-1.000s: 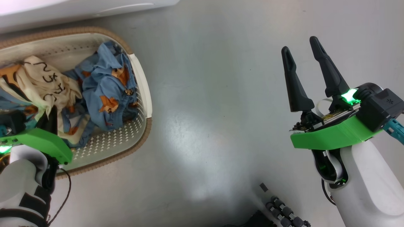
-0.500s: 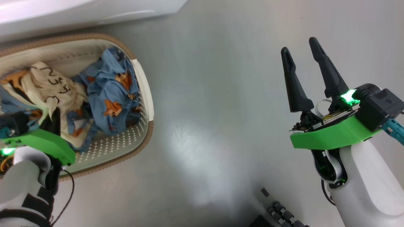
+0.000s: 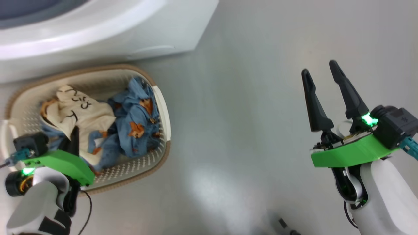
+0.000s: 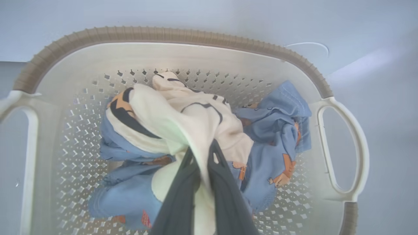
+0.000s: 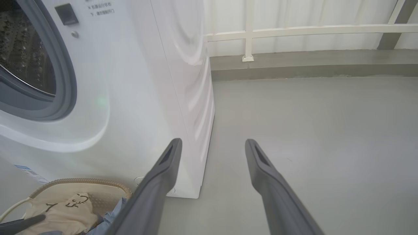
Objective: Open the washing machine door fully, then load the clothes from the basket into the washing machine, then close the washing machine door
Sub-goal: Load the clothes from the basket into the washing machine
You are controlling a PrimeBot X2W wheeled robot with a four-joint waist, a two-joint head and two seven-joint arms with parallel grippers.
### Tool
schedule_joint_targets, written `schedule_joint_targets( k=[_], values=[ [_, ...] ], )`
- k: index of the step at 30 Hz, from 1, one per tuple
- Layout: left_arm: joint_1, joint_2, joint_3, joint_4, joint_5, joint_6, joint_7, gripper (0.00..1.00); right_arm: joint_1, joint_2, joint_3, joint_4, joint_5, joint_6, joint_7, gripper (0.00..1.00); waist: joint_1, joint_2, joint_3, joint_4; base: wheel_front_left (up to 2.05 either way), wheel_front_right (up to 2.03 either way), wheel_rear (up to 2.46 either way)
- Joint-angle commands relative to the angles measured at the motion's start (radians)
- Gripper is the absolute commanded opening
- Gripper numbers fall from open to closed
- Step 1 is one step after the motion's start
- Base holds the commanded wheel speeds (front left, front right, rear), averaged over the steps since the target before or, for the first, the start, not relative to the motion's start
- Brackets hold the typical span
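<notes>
One thin fold of the clothes [image 4: 183, 114] is clenched in my left jaws, right jaws released; it could slip.

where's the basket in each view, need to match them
Head view: the basket, middle left, below the washing machine.
Left wrist view: centred, its rim arching across the top.
Right wrist view: its rim at the bottom left corner.
Shared landmark: the cream garment with black marks inside it.

The left jaws pinch the clothes [image 4: 183, 114] inside the basket [image 4: 163, 34].
</notes>
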State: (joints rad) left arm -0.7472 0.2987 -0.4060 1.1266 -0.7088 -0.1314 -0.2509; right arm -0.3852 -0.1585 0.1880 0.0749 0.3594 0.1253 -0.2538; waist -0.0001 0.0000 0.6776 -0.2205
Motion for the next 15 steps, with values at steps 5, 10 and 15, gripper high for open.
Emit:
schedule_joint_targets(
  k=[5,10,15],
  values=[
    [0.086,0.019,0.071,-0.080,0.043,0.006,-0.011,0.00,0.071,-0.026,0.004,-0.012,-0.010,0.005,-0.008,1.00,0.0001,0.0000,-0.129,0.047,0.00,0.00,0.00],
    [0.147,0.003,0.124,-0.145,0.085,0.014,-0.011,0.00,0.108,-0.037,-0.010,-0.007,-0.009,0.005,-0.008,1.00,0.0001,0.0000,-0.200,0.068,0.00,0.00,0.00],
    [0.225,-0.020,0.186,-0.235,0.145,0.015,-0.011,0.00,0.158,-0.053,-0.027,0.001,-0.007,0.005,-0.008,1.00,0.0001,0.0000,-0.281,0.095,0.00,0.00,0.00]
  ],
)
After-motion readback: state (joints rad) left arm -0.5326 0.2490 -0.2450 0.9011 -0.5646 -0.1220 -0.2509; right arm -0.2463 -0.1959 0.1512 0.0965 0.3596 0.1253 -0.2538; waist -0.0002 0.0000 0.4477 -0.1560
